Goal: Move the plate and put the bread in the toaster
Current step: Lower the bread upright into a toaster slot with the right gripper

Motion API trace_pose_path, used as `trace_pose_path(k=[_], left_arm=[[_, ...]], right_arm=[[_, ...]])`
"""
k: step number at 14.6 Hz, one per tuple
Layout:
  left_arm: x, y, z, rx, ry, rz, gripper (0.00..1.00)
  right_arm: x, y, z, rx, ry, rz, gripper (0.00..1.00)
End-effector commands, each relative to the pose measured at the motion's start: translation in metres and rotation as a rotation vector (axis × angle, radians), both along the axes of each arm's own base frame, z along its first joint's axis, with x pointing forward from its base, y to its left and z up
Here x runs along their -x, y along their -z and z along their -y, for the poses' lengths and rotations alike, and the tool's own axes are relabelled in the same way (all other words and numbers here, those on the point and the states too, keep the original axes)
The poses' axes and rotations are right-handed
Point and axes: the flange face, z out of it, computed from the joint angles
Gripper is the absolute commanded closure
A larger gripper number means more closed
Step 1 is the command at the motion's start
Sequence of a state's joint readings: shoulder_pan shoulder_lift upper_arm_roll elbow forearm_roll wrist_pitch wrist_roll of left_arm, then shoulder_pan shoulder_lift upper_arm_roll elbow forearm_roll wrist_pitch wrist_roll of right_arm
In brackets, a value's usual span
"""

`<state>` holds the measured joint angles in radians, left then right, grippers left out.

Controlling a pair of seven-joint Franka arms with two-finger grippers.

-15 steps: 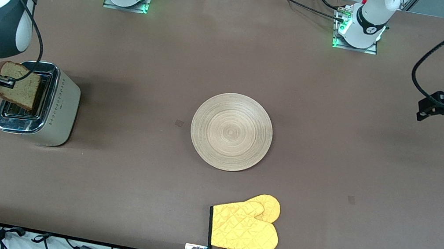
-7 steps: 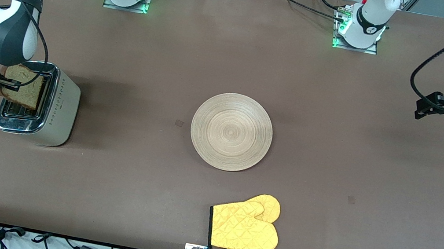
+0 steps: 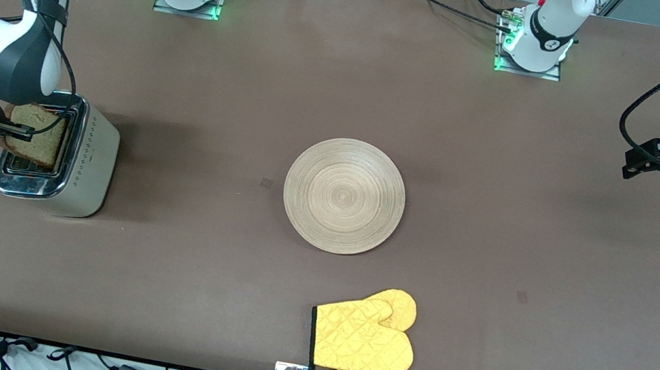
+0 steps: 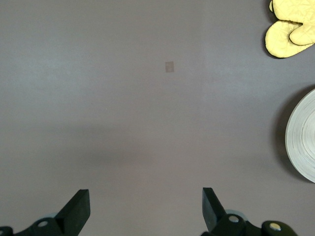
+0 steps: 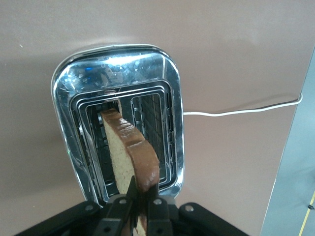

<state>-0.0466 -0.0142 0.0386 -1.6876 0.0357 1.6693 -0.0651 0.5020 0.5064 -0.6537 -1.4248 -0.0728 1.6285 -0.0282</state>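
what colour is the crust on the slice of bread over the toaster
Dark glossy brown, around a pale tan crumb, on the squarish bread slice. The right wrist view shows it best.

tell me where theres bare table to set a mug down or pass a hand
One bare patch: between the plate and the toaster. The widest runs from the plate toward the left arm's end, under the open, waiting left gripper. The strip between plate and oven mitt is narrow. Crowded at the toaster, where the right gripper holds the bread over a slot.

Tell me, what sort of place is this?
Likely a robotics lab staged as a kitchen: two arms bolted to a table, with a toaster, plate and oven mitts.
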Motion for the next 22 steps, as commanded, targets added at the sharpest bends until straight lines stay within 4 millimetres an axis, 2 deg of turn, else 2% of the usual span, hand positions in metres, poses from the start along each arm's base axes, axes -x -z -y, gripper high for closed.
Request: trace_pose_path(k=[1, 10, 12, 13, 14, 15, 18, 20, 22], left_arm=[[-0.002, -0.006, -0.003, 0.019, -0.006, 0.015, 0.00], [-0.008, -0.007, -0.001, 0.014, -0.005, 0.030, 0.00], [-0.010, -0.007, -0.001, 0.010, -0.002, 0.030, 0.00], [-0.010, -0.007, 0.000, 0.010, 0.001, 0.030, 0.00], [-0.010, -0.007, -0.002, 0.010, -0.002, 0.030, 0.00], [-0.010, -0.007, -0.002, 0.010, 0.000, 0.030, 0.00], [-0.010, -0.007, -0.002, 0.009, 0.000, 0.030, 0.00], [-0.010, -0.007, -0.002, 0.010, 0.000, 0.030, 0.00], [-0.010, -0.007, -0.002, 0.009, 0.000, 0.030, 0.00]], right_arm=[[0.004, 0.010, 0.000, -0.016, -0.018, -0.011, 1.00], [0.004, 0.041, 0.002, -0.061, -0.003, -0.006, 1.00], [0.004, 0.044, 0.002, -0.066, 0.001, -0.009, 0.92], [0.004, 0.044, 0.002, -0.066, 0.003, -0.008, 0.69], [0.003, 0.042, 0.003, -0.067, 0.004, -0.005, 0.24], [0.003, 0.040, 0.001, -0.084, 0.008, 0.004, 0.00], [0.004, 0.017, -0.010, -0.117, 0.009, 0.037, 0.00], [0.006, -0.005, -0.014, -0.135, -0.002, 0.066, 0.00], [0.011, -0.035, -0.015, -0.164, -0.010, 0.109, 0.00]])
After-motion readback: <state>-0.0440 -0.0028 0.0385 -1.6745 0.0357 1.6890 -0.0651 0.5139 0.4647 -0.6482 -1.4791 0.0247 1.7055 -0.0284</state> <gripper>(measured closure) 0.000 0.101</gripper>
